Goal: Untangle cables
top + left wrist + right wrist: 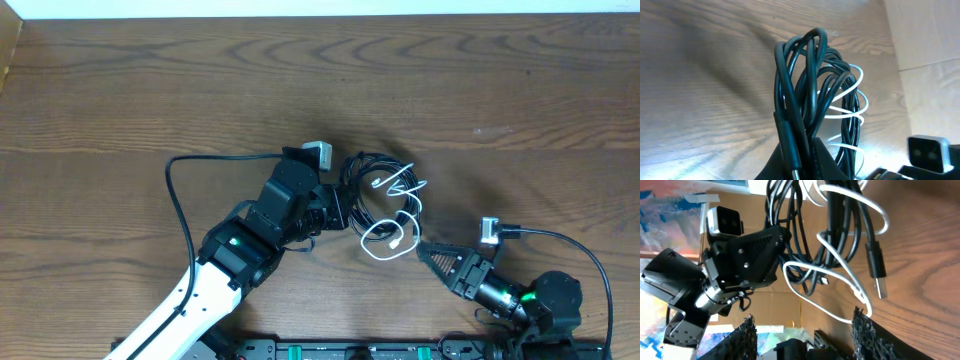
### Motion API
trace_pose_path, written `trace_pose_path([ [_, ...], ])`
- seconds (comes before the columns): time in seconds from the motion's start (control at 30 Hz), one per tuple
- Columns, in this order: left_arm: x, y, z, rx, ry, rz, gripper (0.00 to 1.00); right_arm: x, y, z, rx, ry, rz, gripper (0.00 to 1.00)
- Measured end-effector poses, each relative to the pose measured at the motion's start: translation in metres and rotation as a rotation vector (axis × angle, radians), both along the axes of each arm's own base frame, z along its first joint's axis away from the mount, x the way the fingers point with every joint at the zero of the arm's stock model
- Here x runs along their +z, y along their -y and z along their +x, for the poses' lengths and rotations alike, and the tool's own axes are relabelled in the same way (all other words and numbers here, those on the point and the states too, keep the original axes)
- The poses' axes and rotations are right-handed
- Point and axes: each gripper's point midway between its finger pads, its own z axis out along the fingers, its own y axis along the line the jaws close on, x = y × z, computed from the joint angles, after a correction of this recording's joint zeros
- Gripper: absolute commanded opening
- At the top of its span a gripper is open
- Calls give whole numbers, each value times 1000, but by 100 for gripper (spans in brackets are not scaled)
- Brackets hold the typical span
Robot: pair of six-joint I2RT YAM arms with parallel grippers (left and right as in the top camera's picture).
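**Left tool clamps the black loops**

We see the black cable (362,180) and the white cable (392,236) tangled together mid-desk (150,90). Our left tool (340,208) is closed on the black cable's loops. Our right tool (430,250) gapes wide, empty, just beside the white cable's lower loop.

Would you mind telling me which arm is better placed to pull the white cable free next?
Right, probably. The right tool is open with a loop of the white cable just ahead of it, while the left tool is clamped on the black cable bundle, anchoring it.
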Motion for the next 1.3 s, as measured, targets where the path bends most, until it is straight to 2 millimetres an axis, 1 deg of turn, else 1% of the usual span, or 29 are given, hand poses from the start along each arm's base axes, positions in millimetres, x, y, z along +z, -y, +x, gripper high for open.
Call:
trace_pose_path([
  [0.1, 5, 5, -1, -7, -6, -38, 8, -9, 0, 0, -5, -12, -30, 58],
  [0.17, 8, 7, -1, -6, -11, -58, 8, -22, 3, 0, -27, -52, -67, 58],
  [0.27, 9, 8, -1, 15, -48, -89, 8, -34, 9, 4, -72, -75, -107, 57],
  [0.4, 10, 11, -6, 7, -81, -115, 7, -36, 15, 11, -113, -37, -150, 52],
  [0.47, 10, 13, -8, 8, -109, -136, 8, -37, 18, 14, -136, -16, -176, 47],
  [0.6, 14, 16, -8, 16, -125, -165, 7, -39, 23, 19, -163, 17, -218, 33],
  [0.67, 18, 18, -7, 21, -126, -190, 8, -45, 27, 21, -183, 22, -255, 25],
  [0.73, 26, 22, -4, 19, -113, -230, 7, -50, 34, 23, -215, 21, -302, 24],
  [0.83, 38, 27, -2, 2, -87, -278, 8, -53, 44, 30, -270, 49, -367, 24],
  [0.87, 41, 29, -3, -6, -88, -291, 7, -55, 51, 34, -308, 57, -399, 23],
  [0.97, 42, 31, -6, -26, -99, -300, 7, -58, 67, 43, -399, 65, -460, 23],
  [1.0, 43, 33, -8, -38, -103, -306, 8, -59, 72, 45, -428, 64, -477, 25],
  [1.1, 44, 35, -12, -68, -103, -312, 7, -60, 84, 50, -491, 64, -514, 35],
  [1.13, 45, 36, -13, -89, -85, -303, 7, -61, 88, 51, -513, 64, -528, 37],
  [1.2, 45, 36, -14, -131, -28, -270, 7, -61, 92, 52, -535, 64, -542, 40],
  [1.3, 43, 36, -14, -234, 132, -171, 7, -60, 90, 52, -527, 69, -538, 44],
])
